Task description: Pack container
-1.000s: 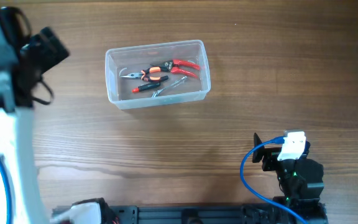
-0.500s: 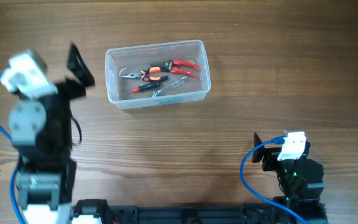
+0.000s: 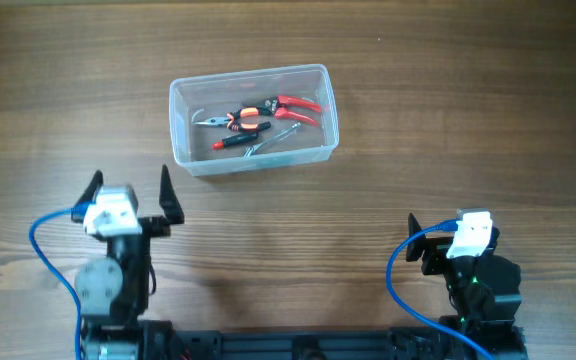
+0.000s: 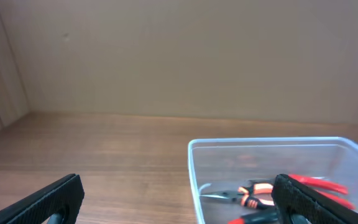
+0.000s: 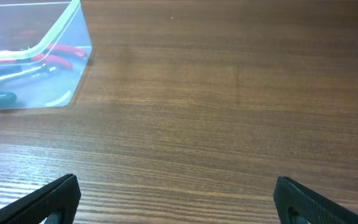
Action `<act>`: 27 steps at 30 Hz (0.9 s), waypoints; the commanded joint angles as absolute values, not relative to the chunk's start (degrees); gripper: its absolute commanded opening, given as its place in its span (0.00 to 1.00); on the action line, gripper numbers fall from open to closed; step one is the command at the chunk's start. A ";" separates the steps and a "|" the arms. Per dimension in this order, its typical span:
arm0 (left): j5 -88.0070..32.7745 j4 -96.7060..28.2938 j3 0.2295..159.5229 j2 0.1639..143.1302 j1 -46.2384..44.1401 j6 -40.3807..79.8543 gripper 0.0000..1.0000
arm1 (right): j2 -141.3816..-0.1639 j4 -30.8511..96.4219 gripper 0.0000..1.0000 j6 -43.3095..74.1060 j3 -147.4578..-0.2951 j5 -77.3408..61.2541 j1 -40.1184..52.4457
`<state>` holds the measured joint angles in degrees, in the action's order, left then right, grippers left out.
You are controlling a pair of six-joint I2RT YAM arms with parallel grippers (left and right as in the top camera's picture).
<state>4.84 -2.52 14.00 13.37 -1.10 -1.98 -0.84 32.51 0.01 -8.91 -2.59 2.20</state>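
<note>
The clear plastic container sits on the wooden table at centre back. It holds red-handled pruners, orange-and-black pliers and a red-and-black screwdriver. My left gripper is open and empty, near the front left, short of the container's front-left corner. In the left wrist view the container and pliers lie ahead between the open fingers. My right gripper is open and empty at the front right. Its wrist view shows the container's corner at far left.
A wooden table surface surrounds the container. A beige wall rises behind the table in the left wrist view. Blue cables loop beside each arm base at the front edge.
My left arm has pulled back from the far left beside the container to the front-left edge, and its open gripper now faces the container. The right arm and container have not moved.
</note>
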 commanded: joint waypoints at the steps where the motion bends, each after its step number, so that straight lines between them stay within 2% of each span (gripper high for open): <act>1: 3.09 -7.05 12.71 7.55 -0.71 0.91 1.00 | -0.14 32.40 1.00 0.86 -8.78 -3.27 2.00; 9: 3.05 -18.52 11.68 2.02 -0.73 8.32 1.00 | -0.14 32.40 1.00 0.89 -8.78 -3.27 2.00; 17: 4.38 -18.46 5.65 0.16 -0.73 15.18 1.00 | -0.14 32.38 1.00 0.91 -8.78 -3.27 2.00; 27: 6.00 -17.89 5.56 0.16 -0.73 15.31 1.00 | -0.14 32.38 1.00 0.89 -8.78 -3.27 2.00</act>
